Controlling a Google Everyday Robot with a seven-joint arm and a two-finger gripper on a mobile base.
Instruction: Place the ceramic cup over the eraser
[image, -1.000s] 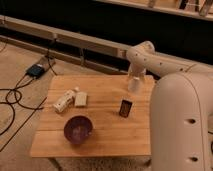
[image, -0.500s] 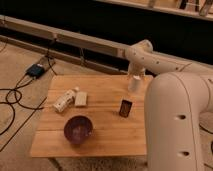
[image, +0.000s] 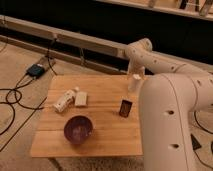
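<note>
The ceramic cup is a small white tapered shape standing at the back right edge of the wooden table. My gripper hangs straight above it at the end of the white arm, right at the cup's top. The eraser is a small dark block with an orange-brown patch. It stands upright on the table, a short way in front of the cup and slightly to its left.
A dark purple bowl sits at the table's front centre. A white bottle lies on its side at the left, with a pale flat block beside it. My bulky white arm fills the right side. Cables lie on the floor at the left.
The gripper stays over the cup at the table's back right edge. The big arm segment on the right has come further into view and covers more of the table's right side.
</note>
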